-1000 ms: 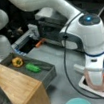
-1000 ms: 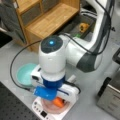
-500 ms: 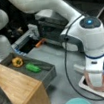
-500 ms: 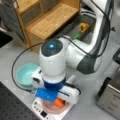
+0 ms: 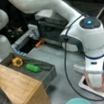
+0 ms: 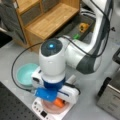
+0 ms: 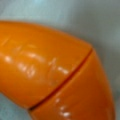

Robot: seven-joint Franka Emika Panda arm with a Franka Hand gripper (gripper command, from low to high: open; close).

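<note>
On plate, pink, round: carrot, orange, glossy, lying flat. Fills most of wrist view, with thin dark seam running across it. Right over plate, hard up against carrot: gripper, pointing straight down, wrist body and blue block hiding tips in both front views. Finger spread and hold on carrot: cannot tell; no fingers visible in wrist view either.

Under plate: white board with small dark buttons on edge, seen also in a front view. Just beside plate, toward a front view's left: teal bowl, nothing visible inside. Well apart from plate, toward a front view's left: grey tray with yellow pepper and green veg inside, apart from each other. Beside tray, farther from plate: wooden shelf. Near plate, at a front view's right: metal box, kind unclear.

Progress, as judged: carrot down on plate, not raised. Gripper low at carrot level. Grasp unconfirmed.
</note>
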